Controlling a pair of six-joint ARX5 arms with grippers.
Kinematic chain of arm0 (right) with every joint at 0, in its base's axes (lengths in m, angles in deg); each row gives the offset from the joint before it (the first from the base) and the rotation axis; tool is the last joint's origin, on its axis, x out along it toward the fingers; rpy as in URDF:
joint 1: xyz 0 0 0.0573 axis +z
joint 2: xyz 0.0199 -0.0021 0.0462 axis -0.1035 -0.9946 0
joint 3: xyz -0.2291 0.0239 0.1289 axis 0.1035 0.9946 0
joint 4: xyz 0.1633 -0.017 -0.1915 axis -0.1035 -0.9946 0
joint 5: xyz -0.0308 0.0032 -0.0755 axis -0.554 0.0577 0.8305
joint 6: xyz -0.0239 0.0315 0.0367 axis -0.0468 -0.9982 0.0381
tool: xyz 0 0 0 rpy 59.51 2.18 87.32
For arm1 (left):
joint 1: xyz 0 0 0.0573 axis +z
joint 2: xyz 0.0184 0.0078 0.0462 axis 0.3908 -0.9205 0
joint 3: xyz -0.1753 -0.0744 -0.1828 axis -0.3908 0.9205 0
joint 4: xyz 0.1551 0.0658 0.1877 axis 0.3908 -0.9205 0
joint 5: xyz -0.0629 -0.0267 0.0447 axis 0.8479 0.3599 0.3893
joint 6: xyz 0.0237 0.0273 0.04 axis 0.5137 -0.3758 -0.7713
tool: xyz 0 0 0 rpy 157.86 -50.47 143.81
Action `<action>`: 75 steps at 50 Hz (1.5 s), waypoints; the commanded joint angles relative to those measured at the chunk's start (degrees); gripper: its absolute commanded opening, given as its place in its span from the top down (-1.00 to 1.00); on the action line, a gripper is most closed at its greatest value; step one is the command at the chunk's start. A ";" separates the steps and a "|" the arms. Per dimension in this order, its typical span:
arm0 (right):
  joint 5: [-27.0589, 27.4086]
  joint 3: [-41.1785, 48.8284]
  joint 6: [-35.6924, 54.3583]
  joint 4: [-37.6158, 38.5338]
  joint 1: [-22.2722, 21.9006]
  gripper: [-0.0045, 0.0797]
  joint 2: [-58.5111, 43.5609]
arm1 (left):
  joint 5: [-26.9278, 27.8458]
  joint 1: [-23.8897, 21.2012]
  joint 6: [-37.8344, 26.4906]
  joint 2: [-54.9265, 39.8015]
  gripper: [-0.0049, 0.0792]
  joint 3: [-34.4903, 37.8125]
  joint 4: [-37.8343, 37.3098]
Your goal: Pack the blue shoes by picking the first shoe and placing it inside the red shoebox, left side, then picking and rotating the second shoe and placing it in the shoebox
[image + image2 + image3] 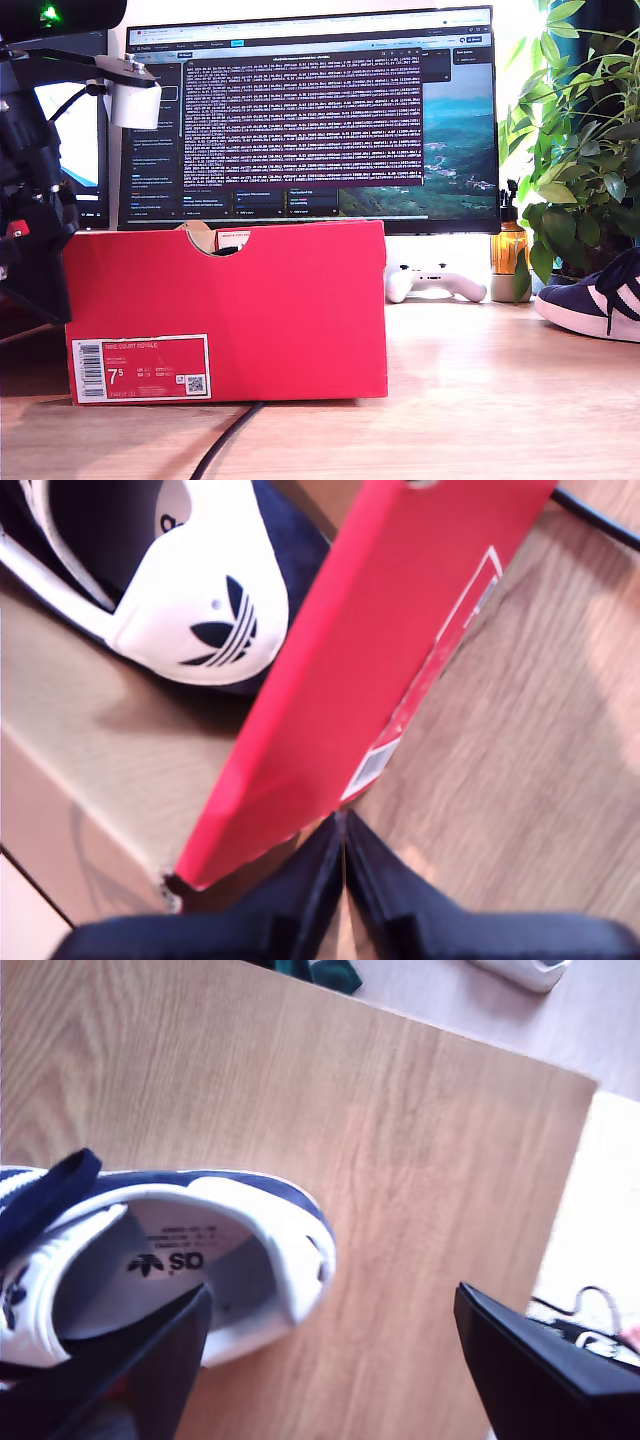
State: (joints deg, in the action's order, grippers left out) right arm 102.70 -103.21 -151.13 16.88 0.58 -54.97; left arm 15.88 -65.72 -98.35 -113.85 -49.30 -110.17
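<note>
The red shoebox (225, 310) stands on the desk toward the exterior view's left, its barcode label facing the camera. In the first wrist view one blue shoe (200, 610) lies inside the red shoebox (350, 670), its white heel tab with a trefoil logo showing. My first gripper (343, 825) hangs shut and empty above the box's corner. The other blue shoe (600, 295) rests on the desk at the exterior view's right edge. My second gripper (330, 1350) is open over this shoe (170, 1250), with one finger (150, 1360) just above the shoe's opening and the heel between the fingers.
A black arm (30, 200) stands at the exterior view's left edge beside the box. Behind the box are a monitor (310, 110), a white game controller (435, 282), an amber bottle (508, 245) and a plant (585, 140). A black cable (225, 445) runs out from under the box.
</note>
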 commanded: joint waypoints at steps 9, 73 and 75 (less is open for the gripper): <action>-1.25 3.48 1.81 5.05 -1.77 -0.80 -2.08 | 0.37 -0.15 0.57 -0.90 0.93 -0.28 0.35; -1.92 2.78 21.05 0.63 3.61 0.92 -11.45 | 0.35 -0.15 0.57 -0.90 0.93 -0.28 0.37; -2.51 2.51 23.45 0.39 4.39 0.92 -11.34 | 0.37 -0.15 0.57 -0.90 0.93 -0.28 0.37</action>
State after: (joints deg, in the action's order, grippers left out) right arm 101.85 -100.57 -130.84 17.95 2.61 -67.34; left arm 16.17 -65.72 -98.35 -113.85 -49.30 -110.17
